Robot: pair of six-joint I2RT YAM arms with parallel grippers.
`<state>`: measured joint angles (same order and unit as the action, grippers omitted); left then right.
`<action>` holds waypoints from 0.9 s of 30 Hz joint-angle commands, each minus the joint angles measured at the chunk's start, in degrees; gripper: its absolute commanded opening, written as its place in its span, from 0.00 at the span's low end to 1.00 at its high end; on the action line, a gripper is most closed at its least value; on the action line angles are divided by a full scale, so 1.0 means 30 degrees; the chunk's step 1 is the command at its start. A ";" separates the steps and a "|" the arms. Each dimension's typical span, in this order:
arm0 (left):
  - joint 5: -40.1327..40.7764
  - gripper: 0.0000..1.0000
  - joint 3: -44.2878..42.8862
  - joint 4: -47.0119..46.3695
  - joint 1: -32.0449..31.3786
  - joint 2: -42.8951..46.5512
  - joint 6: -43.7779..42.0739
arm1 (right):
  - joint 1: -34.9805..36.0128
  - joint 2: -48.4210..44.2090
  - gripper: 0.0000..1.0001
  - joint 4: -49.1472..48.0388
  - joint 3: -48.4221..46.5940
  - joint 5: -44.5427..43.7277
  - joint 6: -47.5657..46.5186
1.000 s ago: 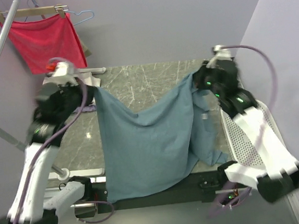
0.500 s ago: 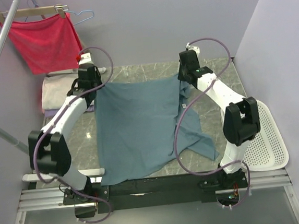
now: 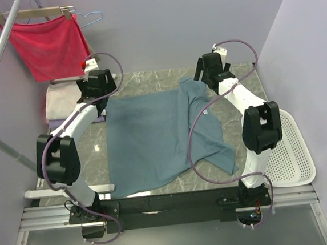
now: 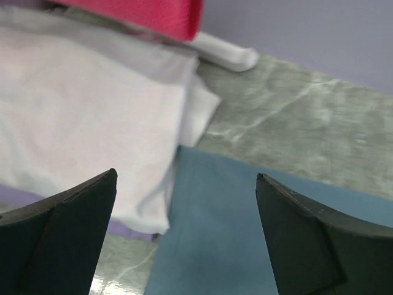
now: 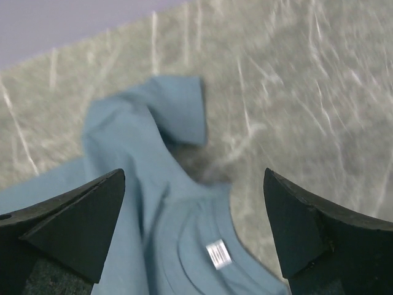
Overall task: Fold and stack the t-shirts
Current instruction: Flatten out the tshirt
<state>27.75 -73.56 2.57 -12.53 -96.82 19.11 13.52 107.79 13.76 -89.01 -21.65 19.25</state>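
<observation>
A dusty teal-blue t-shirt (image 3: 147, 135) lies spread mostly flat across the marble table (image 3: 148, 81), its near hem at the table's front edge. Its right side is rumpled and folded over itself, with the neckline and a white label showing. Just beside its far-left corner sits a folded cream-white tee (image 4: 80, 117), stacked on a pale lavender tee (image 4: 15, 198).

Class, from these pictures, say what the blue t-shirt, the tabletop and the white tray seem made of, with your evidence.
Blue t-shirt: soft matte knit fabric, probably cotton; it lies limp with folds. Tabletop: grey-green with white veins, slightly glossy; marble or an imitation. White tray: rigid, perforated; likely plastic or painted metal.
</observation>
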 commanded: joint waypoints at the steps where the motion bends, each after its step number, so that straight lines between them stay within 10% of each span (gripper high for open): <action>1: -0.3877 1.00 -0.0034 -0.0364 -0.0682 0.2299 0.0305 | -0.0170 -0.1973 1.00 0.1739 0.0958 0.0240 0.0586; 13: -1.4343 0.99 0.4566 -0.4017 -0.0978 0.0282 0.3970 | -0.0521 -0.1304 0.95 0.1509 0.4912 1.0544 0.1320; 27: -1.2741 1.00 0.4950 -0.2792 -0.0978 -0.2328 0.3416 | -0.1459 0.1631 0.93 0.1597 0.5586 1.1846 0.3014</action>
<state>-13.34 -57.60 -6.55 -15.44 -103.00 30.85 9.82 111.70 18.55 -74.30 12.36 25.23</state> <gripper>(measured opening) 0.995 0.928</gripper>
